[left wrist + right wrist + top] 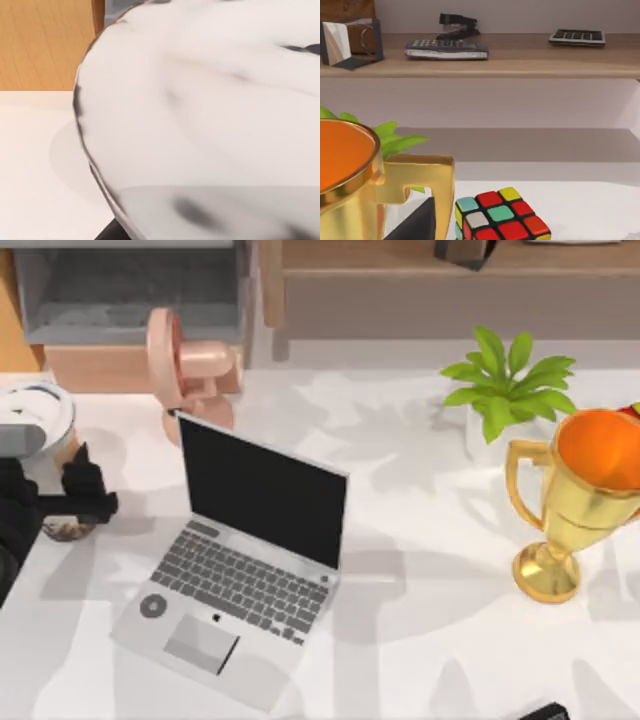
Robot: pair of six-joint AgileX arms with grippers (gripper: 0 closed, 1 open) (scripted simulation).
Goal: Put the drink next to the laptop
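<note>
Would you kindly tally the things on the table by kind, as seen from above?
Drink, held by the left gripper: 1
Laptop: 1
Pink fan: 1
Potted plant: 1
Gold trophy cup: 1
Rubik's cube: 1
Total: 6

Silver laptop (235, 585), black screen; gold trophy (570, 510).

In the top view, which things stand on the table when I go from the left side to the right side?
drink with the left gripper around it → pink fan → laptop → green plant → gold trophy cup → Rubik's cube
</note>
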